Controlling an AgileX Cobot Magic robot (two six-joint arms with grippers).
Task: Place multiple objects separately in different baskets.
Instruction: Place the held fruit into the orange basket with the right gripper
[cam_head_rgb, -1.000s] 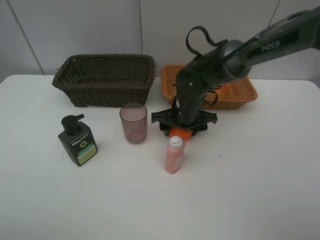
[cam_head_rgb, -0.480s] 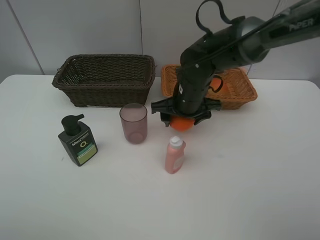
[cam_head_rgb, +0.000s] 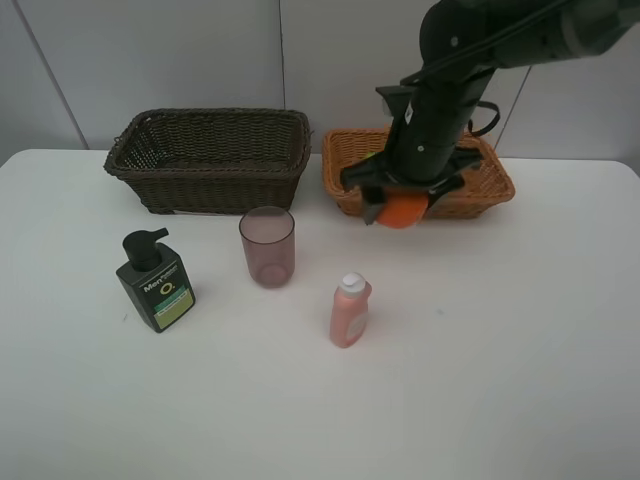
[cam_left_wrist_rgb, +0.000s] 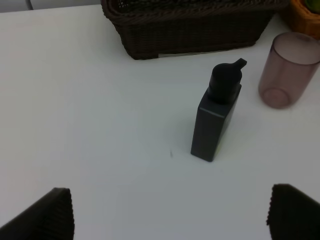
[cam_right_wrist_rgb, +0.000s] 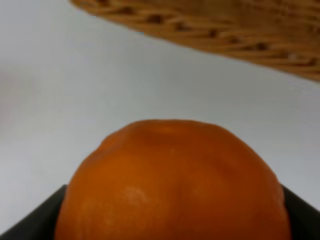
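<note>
Cup (cam_head_rgb: 267, 247), pink bottle (cam_head_rgb: 350, 312) apart from orange (cam_head_rgb: 402, 212)

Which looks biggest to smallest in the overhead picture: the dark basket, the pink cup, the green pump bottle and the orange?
1. dark basket, clearly largest.
2. green pump bottle, slightly bigger than the cup.
3. pink cup.
4. orange, smallest, but held up in the right gripper, nearer the camera and partly hidden.

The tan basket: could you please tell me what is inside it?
Only a sliver of green fruit shows at the tan basket's left end; the right arm covers most of the interior, so anything else is hidden.
</note>
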